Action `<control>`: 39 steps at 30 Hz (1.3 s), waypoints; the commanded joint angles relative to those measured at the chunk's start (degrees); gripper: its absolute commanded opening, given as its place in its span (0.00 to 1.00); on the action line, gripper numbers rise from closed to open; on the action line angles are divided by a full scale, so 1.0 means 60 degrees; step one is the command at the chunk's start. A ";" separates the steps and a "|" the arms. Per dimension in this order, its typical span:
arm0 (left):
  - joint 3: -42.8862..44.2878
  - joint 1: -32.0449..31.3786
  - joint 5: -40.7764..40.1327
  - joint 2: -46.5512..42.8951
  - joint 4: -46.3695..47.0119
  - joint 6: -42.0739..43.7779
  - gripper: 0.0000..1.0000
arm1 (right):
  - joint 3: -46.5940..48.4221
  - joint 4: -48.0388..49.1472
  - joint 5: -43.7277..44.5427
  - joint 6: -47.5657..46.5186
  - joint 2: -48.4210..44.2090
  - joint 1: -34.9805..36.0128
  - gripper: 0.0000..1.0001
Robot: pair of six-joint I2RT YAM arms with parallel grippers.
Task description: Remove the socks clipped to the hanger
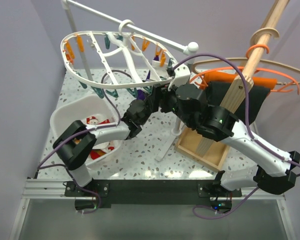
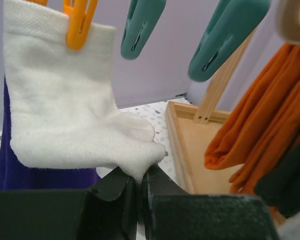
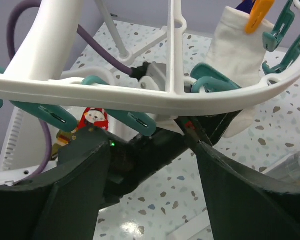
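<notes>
Red socks (image 1: 93, 121) are seen in the white bin (image 1: 72, 111) below the hanger (image 1: 121, 50): partly done. At the left wrist, the clipped white sock (image 2: 70, 115) is pinched at its toe by the left gripper (image 2: 141, 187); a purple sock (image 2: 20, 170) remains. At the right wrist, the right gripper (image 3: 147, 142) is spread beneath the frame.

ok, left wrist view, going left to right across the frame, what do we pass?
white sock → teal clip → second teal clip → orange cloth. The orange clip and the purple sock overlap the white sock, so they are left out.
</notes>
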 commanded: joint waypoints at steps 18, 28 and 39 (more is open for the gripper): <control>-0.1932 0.0206 0.2972 -0.3519 -0.2809 -0.3091 0.06 | -0.0452 -0.0825 0.0739 0.0123 -0.1793 -0.0019 0.82; -0.2637 0.0850 0.3924 -0.4707 -0.3497 -0.3942 0.06 | -0.0686 -0.0898 0.1047 0.0094 -0.1925 -0.0033 0.82; -0.2593 0.1349 0.3778 -0.6084 -0.4582 -0.3694 0.06 | -0.0745 -0.0971 0.1164 0.0108 -0.1954 -0.0033 0.82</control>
